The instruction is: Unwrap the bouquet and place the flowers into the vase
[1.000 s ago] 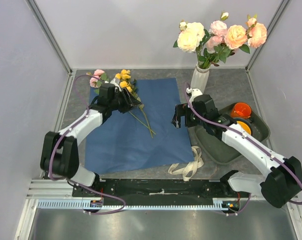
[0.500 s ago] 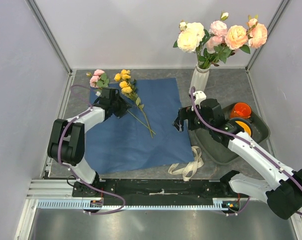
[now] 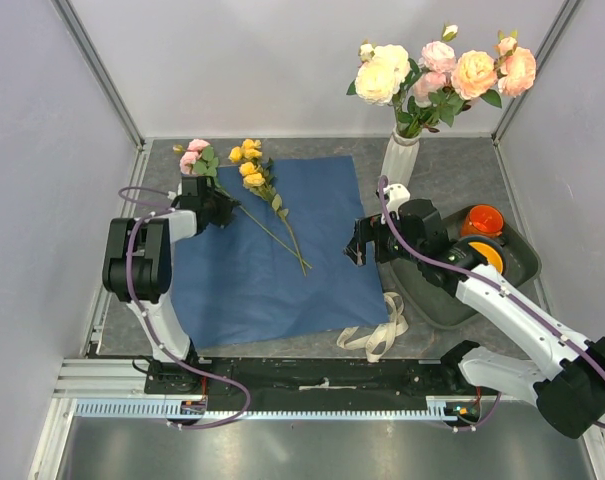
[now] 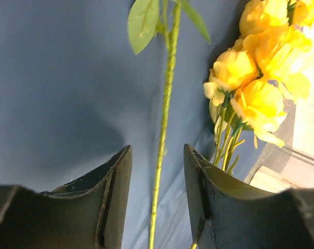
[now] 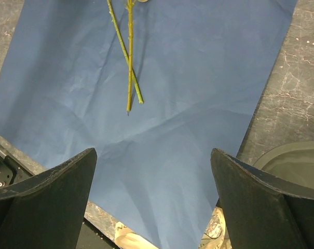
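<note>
Left pincer (image 4: 157, 153) astride a rose stem (image 4: 164, 119), right pincer (image 5: 154, 155) over the blue sheet (image 5: 198, 62)
Left jaws stand apart, the stem running between them, gripped by neither; yellow roses (image 4: 250, 88) lie ahead to its right; right jaws are spread wide and empty, two stem ends (image 5: 130, 78) ahead of them; the vase (image 3: 400, 160), already holding roses, stands just beyond the right pincer.

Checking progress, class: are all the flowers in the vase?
No, the yellow flowers and pink flowers lie flat, outside the vase.

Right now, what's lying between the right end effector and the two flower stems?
Only bare blue paper, as the right wrist view shows, between the right end effector and the flower stems.
</note>
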You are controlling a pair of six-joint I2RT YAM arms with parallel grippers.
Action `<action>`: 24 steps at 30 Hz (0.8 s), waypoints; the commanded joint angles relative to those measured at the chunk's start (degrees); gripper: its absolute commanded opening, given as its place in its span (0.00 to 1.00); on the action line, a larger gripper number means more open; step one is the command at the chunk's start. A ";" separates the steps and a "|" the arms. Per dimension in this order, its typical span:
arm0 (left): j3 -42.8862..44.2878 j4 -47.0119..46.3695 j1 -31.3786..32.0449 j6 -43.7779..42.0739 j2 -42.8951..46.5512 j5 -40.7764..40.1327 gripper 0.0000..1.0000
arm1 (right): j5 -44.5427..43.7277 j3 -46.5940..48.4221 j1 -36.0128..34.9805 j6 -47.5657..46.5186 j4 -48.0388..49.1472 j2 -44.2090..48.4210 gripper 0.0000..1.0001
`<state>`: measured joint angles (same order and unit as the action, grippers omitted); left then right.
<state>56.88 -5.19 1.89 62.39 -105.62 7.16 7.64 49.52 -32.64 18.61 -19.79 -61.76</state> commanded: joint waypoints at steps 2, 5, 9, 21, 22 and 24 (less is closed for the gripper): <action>4.99 -6.59 0.22 1.68 -3.71 -2.57 0.47 | -2.01 0.58 -0.23 -0.86 0.63 0.76 0.98; 6.22 -6.68 0.22 -0.15 -5.29 -4.60 0.40 | -2.54 1.19 -0.14 -0.86 -0.33 0.67 0.98; 7.89 -5.80 0.22 -1.83 -7.22 -5.93 0.33 | -3.24 2.07 -0.14 -0.86 -1.39 1.02 0.98; 10.18 -7.38 0.22 -5.61 -9.86 -4.00 0.32 | -3.60 4.10 -0.14 2.13 -3.76 2.60 0.98; 10.09 -7.55 0.31 -5.61 -10.04 -3.47 0.33 | -3.60 4.18 -0.23 2.39 -3.94 2.69 0.98; 9.39 -8.16 0.31 -5.35 -10.48 -2.33 0.34 | -3.77 4.27 -0.14 2.74 -4.03 3.13 0.98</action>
<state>65.14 -10.31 2.00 59.64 -114.78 3.60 4.67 51.07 -32.64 19.70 -23.68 -60.27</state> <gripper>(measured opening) 0.331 0.982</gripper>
